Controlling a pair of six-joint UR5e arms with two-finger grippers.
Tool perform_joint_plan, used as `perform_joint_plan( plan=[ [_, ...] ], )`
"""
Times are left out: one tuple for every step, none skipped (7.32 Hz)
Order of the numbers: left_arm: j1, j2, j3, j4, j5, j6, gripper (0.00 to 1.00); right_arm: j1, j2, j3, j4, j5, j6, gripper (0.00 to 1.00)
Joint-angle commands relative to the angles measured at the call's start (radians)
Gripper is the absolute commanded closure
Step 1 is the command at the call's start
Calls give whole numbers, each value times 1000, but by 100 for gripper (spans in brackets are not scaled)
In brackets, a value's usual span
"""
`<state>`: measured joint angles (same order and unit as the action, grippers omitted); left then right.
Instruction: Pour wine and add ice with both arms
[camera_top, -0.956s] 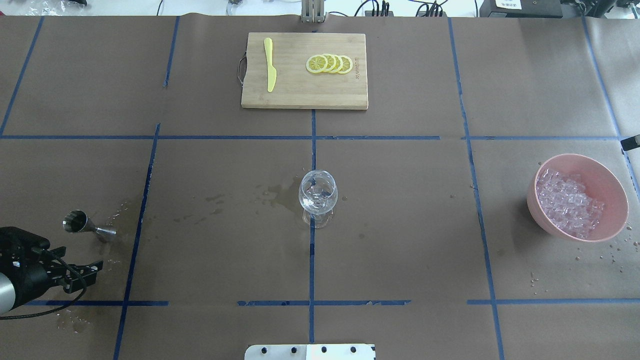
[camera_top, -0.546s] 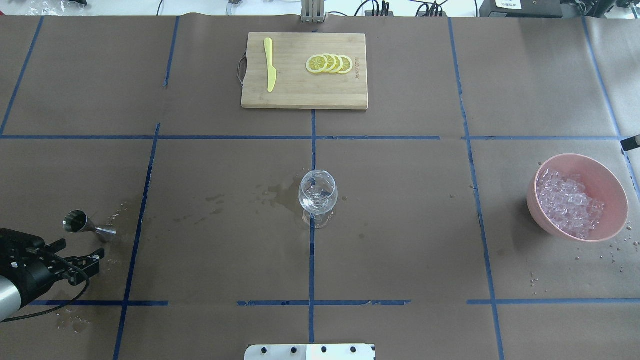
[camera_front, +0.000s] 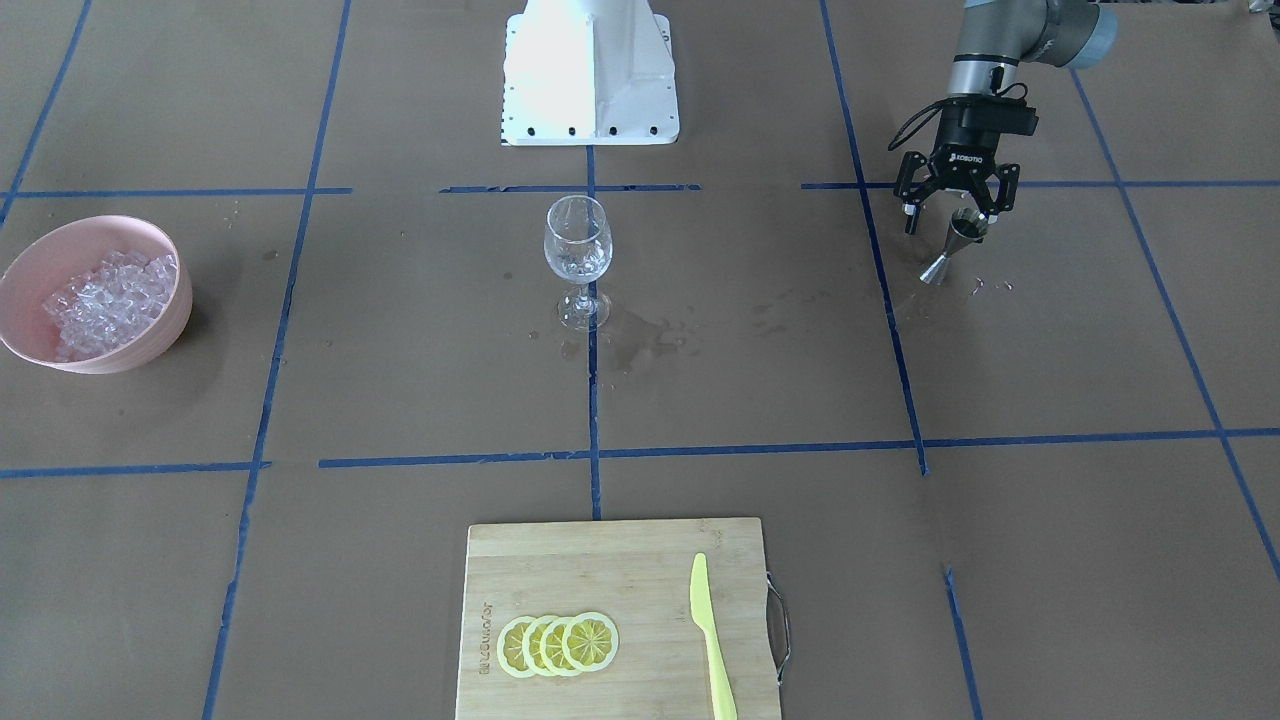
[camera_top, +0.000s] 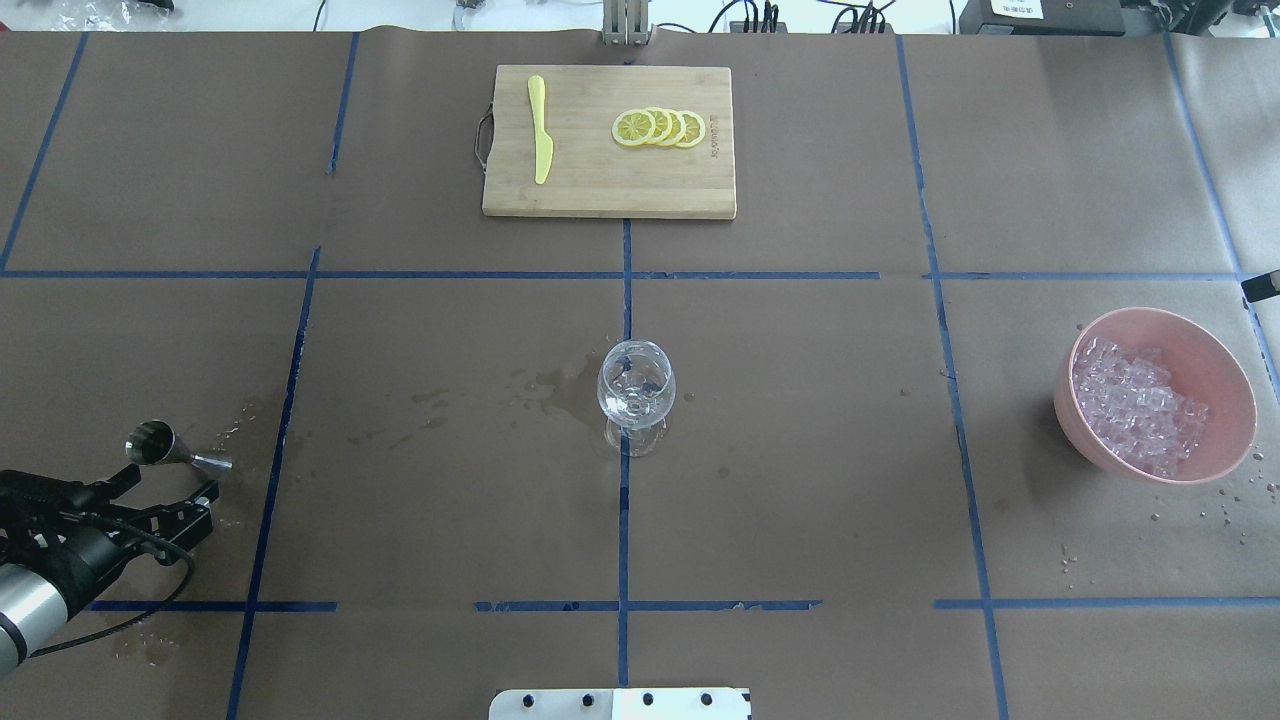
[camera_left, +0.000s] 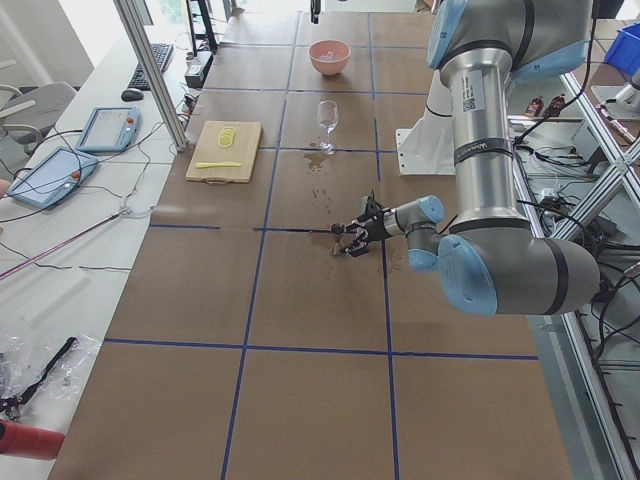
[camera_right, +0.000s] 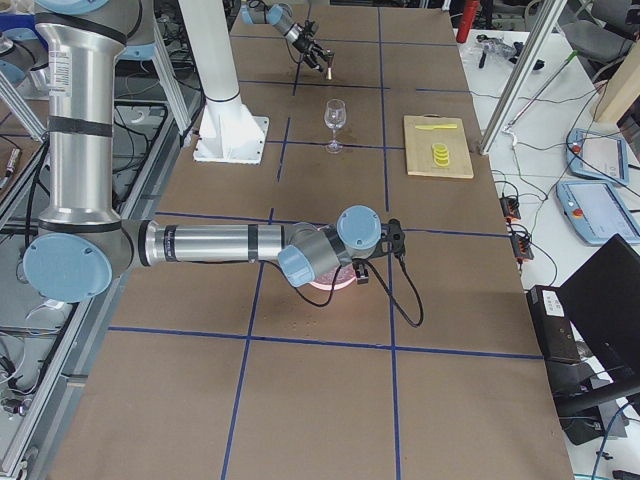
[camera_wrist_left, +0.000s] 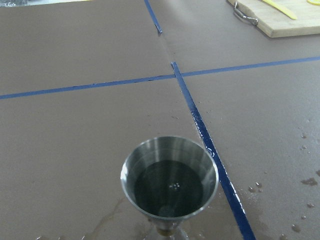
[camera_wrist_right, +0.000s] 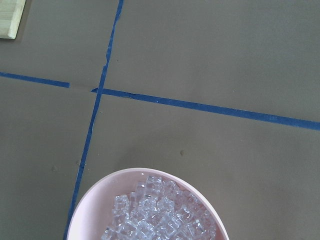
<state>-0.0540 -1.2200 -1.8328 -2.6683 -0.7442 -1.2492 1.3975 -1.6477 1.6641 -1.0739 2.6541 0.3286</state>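
Upper right of the front view: your left hand (camera_front: 957, 215) is spread near the standing steel double-cone jigger (camera_front: 950, 250), apparently positioned for gripping it. The state of the right hand (camera_right: 358, 270) cannot be told.

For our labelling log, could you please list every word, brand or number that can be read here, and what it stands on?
"ROBOTIQ": white lettering on the left gripper, seen in the front-facing view.
Burnt-in mark on the cutting board: too blurred to read.
Sticker on the left arm: too small to read.
No other text can be read.
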Motion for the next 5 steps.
perform_joint_plan(
  plan=[
    [0, -35, 46, -1, 110, -1, 5, 0, -1, 0, 0, 1, -3, 0],
    [0, -42, 50, -4, 176, -3, 5, 0, -1, 0, 0, 1, -5, 0],
    [0, -50, 59, -5, 202, -9, 5, 0, 0, 0, 0, 1, -5, 0],
    [0, -74, 96, -7, 219, -50, 7, 0, 0, 2, 0, 1, -5, 0],
    [0, -108, 118, -10, 224, -55, 16, 0, 0, 3, 0, 1, -6, 0]
  ],
)
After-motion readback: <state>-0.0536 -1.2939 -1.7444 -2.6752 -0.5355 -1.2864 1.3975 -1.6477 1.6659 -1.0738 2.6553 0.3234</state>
